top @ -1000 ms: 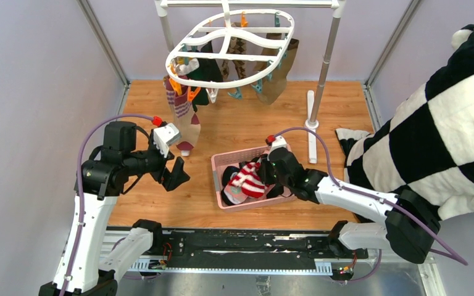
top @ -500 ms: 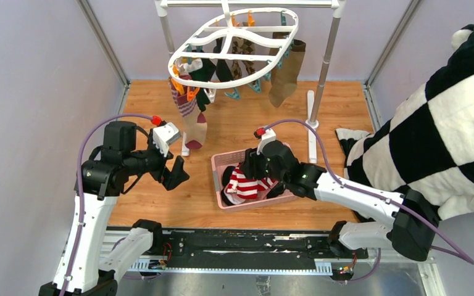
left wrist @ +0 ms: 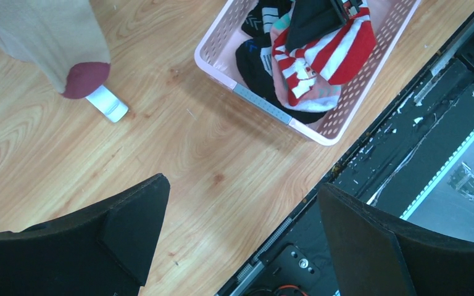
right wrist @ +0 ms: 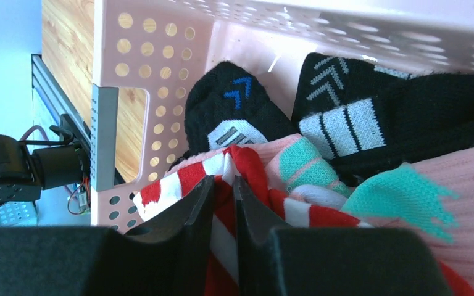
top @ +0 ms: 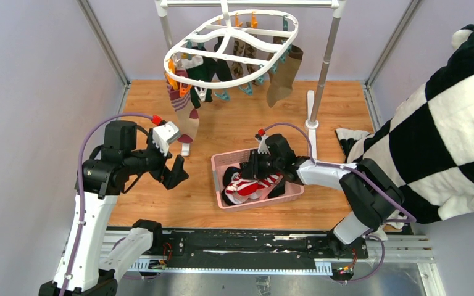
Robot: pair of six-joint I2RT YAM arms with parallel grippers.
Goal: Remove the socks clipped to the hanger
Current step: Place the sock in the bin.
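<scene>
The right pincer (right wrist: 223,191) is nearly closed, its fingertips (right wrist: 200,206) pinching a fold of the red-white striped sock (top: 247,185) inside the pink basket (top: 215,176). The basket sits near the middle of the desk's (top: 160,213) near edge. That sock lies crumpled on black socks (right wrist: 234,117), with its long axis running roughly left to right across the basket.

The left pincer (left wrist: 241,216) is spread wide. It holds nothing and hovers over bare wood near the desk's left edge.

The hanger (top: 225,31) hangs from the pole rack (top: 328,49) at the far edge. Its oval runs left to right, with the left end dipping lower. The clipped socks (top: 281,77) hang straight down. A beige sock (top: 185,117) hangs at the left end, its dark red toe lowest.
</scene>
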